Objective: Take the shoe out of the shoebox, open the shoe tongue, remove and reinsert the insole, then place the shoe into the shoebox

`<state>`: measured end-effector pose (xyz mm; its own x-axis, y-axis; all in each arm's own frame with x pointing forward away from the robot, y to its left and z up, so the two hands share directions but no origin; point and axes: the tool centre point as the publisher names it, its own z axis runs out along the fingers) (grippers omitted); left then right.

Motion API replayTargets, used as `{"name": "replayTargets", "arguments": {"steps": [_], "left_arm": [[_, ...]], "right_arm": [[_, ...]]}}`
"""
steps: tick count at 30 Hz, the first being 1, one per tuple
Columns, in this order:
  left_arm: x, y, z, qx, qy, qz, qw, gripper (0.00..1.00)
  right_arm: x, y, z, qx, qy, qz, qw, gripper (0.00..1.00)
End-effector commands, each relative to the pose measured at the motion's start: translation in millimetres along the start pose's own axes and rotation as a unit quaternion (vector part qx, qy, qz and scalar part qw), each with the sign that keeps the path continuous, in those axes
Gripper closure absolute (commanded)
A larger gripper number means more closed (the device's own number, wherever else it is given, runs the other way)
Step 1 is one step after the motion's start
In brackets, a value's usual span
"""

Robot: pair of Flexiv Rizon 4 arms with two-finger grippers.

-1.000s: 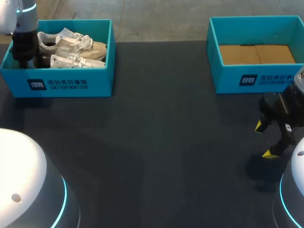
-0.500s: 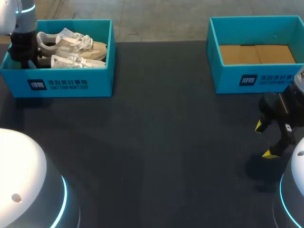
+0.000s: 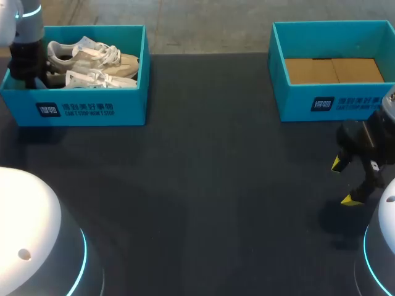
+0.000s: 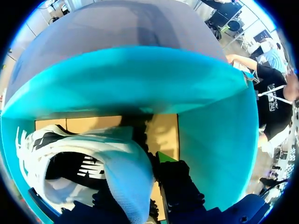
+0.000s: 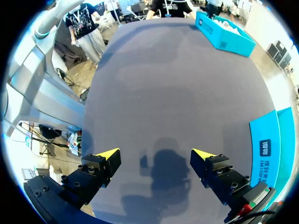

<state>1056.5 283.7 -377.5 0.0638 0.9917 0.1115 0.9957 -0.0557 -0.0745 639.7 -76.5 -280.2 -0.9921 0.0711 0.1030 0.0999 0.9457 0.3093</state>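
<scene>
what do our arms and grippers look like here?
Left arm: grey-white link, cyan light ring, black lower section. Right gripper: black and blocky, two fingers with bright yellow wedge tips. White domes with cyan rings in the head view's lower corners.

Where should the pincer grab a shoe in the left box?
Probably the heel collar of the shoe, coming down from above at the shoebox's left end: the opening's rim looks thin enough to pinch, and the heels point that way.

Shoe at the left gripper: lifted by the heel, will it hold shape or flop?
Shoe is likely light, with a thin fabric upper. Its heel collar looks soft and may fold under a pinch, and the toe would probably sag. Loose laces could snag the shoebox wall.
</scene>
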Motion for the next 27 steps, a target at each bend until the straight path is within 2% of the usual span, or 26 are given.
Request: {"name": "replayTargets", "arguments": {"steps": [1,19,27], "left_arm": [[2.2,-2,-9,-0.007,-0.009,0.003,1.000,1.00],[16.3,11,-18,-0.018,-0.014,-0.008,1.000,1.00],[15.0,15,-39,-0.015,-0.039,-0.027,0.999,1.00]], "right_arm": [[0.9,0.0,1,0.001,-0.001,0.001,1.000,0.00],[0.9,0.0,1,0.001,-0.001,0.001,1.000,0.00],[0.9,0.0,1,0.001,-0.001,0.001,1.000,0.00]]}}
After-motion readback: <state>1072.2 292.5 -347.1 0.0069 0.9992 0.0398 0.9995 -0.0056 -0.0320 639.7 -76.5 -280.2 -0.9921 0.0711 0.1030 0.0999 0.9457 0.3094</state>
